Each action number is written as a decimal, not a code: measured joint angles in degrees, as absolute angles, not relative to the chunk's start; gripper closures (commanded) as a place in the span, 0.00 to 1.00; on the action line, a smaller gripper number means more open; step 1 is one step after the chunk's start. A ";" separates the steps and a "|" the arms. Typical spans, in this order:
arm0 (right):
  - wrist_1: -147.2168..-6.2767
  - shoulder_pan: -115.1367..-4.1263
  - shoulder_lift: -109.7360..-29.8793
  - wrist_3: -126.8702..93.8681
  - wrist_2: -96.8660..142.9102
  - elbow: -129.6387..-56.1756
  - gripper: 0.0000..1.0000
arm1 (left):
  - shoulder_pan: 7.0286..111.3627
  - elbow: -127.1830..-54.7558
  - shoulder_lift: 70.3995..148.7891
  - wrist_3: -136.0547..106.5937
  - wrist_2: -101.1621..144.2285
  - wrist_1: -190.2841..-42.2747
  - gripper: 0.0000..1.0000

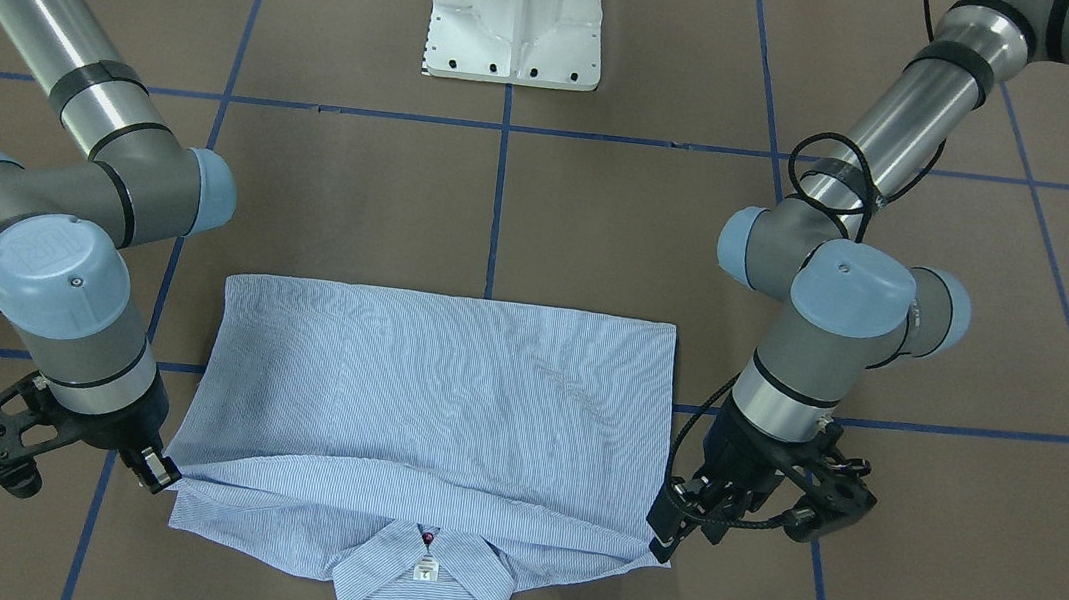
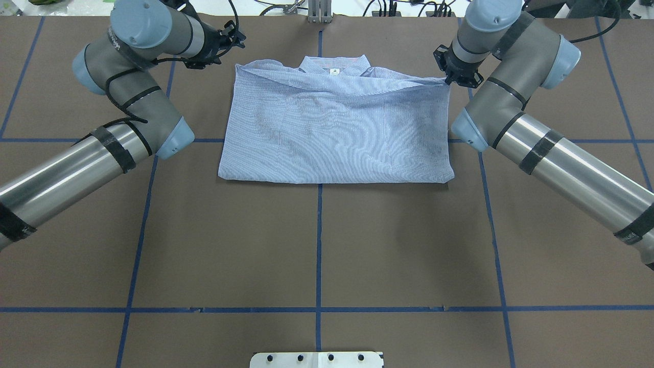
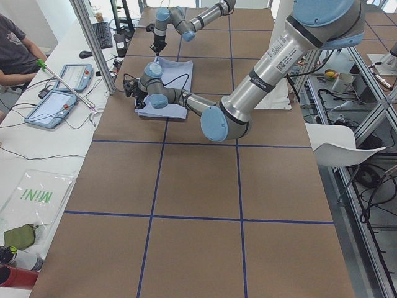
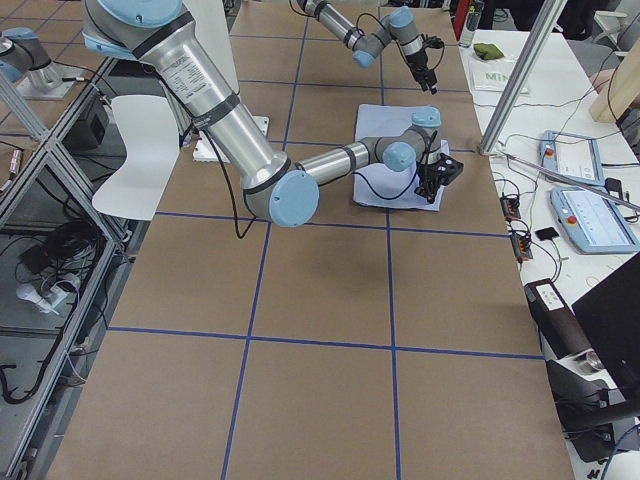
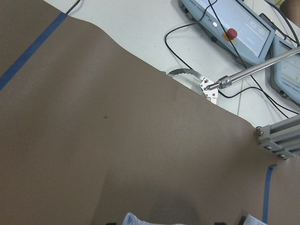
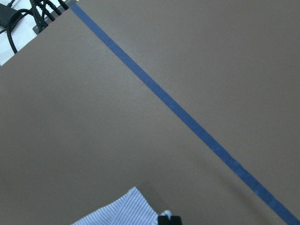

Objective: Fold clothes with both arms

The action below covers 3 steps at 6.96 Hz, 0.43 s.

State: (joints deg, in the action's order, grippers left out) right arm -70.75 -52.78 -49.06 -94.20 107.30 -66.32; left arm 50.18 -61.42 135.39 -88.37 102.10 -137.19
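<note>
Only the right gripper is clamped on cloth. The left gripper [image 1: 666, 534] has its fingers open near the far left corner of the top layer of the shirt [image 1: 435, 379]. The right gripper [image 1: 158, 471] pinches the far right corner.

The held edge runs between them. It is lifted a little off the layer below at the right end and droops in the middle, just short of the collar [image 1: 422, 579]. Both arms tilt their wrists down toward the table [image 1: 603, 227], with the fingers low and close to the surface.

The shirt lies folded in half on the far middle of the table, straddling the centre tape line [image 1: 497, 205]. The fold crease is on the near side and the collar is on the far side. The collar pokes out past the held edge, showing a red button [image 1: 427, 535] and a white label [image 1: 425, 570]. The sleeves are tucked out of sight.

The right wrist view shows a striped corner at the bottom edge, touching a black fingertip [image 6: 168, 219]. The left wrist view shows only scraps of striped cloth at the bottom edge and the tips of two open black fingers. Grey control pendants [image 5: 225, 21] sit on the bench past the far table edge. The white mounting base [image 1: 516, 16] is at the near middle, well apart from the shirt.
</note>
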 measured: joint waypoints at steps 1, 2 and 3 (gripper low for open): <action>-70.72 -52.70 -49.10 -94.06 106.84 -66.23 0.00 | 50.22 -61.68 135.32 -88.43 102.14 -137.06 0.24; -70.73 -52.60 -49.14 -93.94 106.26 -66.32 0.00 | 50.24 -61.97 135.26 -88.47 102.23 -136.98 0.24; -70.73 -52.60 -49.45 -93.62 105.88 -67.40 0.00 | 50.29 -62.29 135.15 -88.49 102.32 -136.93 0.24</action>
State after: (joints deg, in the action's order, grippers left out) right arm -70.73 -52.60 -49.45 -93.62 105.88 -67.40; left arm 50.29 -62.29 135.15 -88.49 102.32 -136.93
